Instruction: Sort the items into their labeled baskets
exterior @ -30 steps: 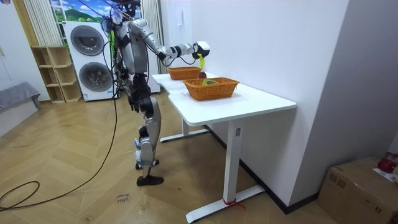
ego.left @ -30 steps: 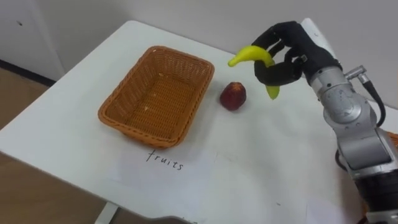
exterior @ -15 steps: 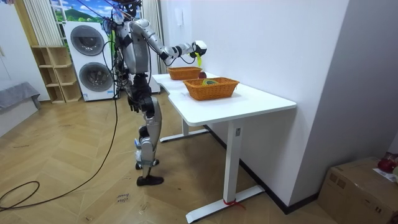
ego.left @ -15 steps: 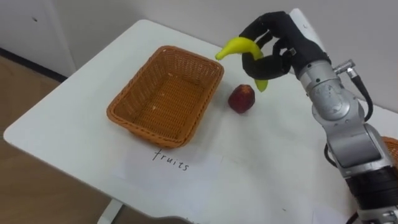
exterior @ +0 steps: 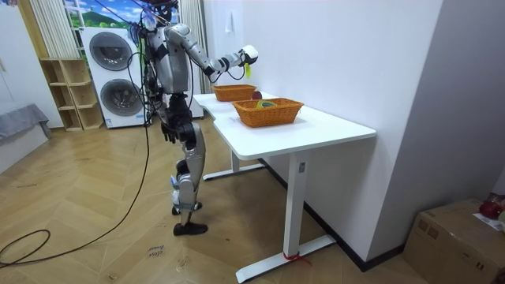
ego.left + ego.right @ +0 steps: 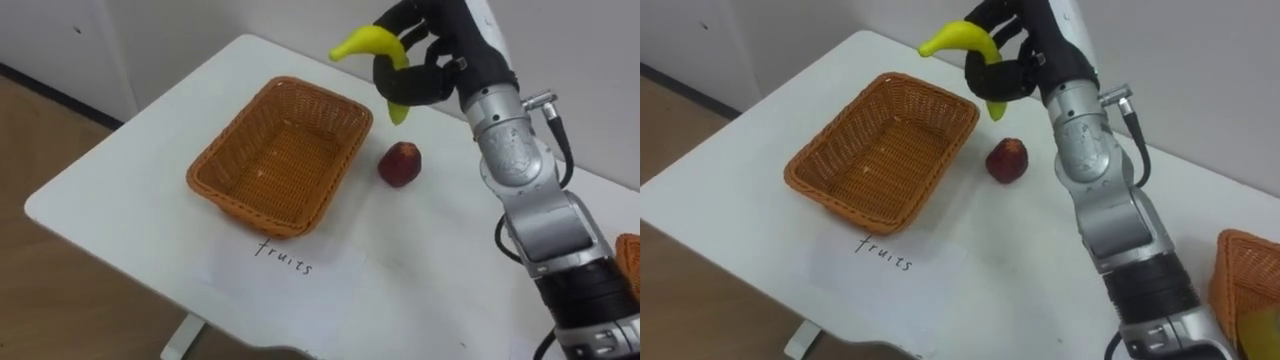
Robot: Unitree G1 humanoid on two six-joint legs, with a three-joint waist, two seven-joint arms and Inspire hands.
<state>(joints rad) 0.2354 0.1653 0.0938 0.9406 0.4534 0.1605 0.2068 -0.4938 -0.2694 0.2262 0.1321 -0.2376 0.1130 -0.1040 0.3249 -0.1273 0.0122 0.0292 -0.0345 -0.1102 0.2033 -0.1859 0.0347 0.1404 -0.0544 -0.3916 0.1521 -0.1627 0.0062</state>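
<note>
Left eye view: the right hand (image 6: 440, 55) is clamping its fingers around the banana (image 6: 365, 42), holding it up by the fruit basket's (image 6: 240, 215) far corner.

Room view: the robot's standing at the table (image 5: 316, 130) end, arm reaching out.

Right eye view: same grip. If it's letting go here, I'm guessing the banana's clipping the rim or landing on the red fruit (image 6: 1006, 160).

Both eye views look steeply down from the robot's head, close over the left end of the white table (image 6: 120, 170), set slightly apart sideways. They share the empty wicker basket (image 6: 283, 155), its paper label (image 6: 285, 258) and the right hand (image 6: 445, 58) clasping a banana (image 6: 374, 43). The room view stands well off on the wooden floor (image 5: 95, 229) and faces along the table toward the robot, sharing that basket, hand and table end.
</note>
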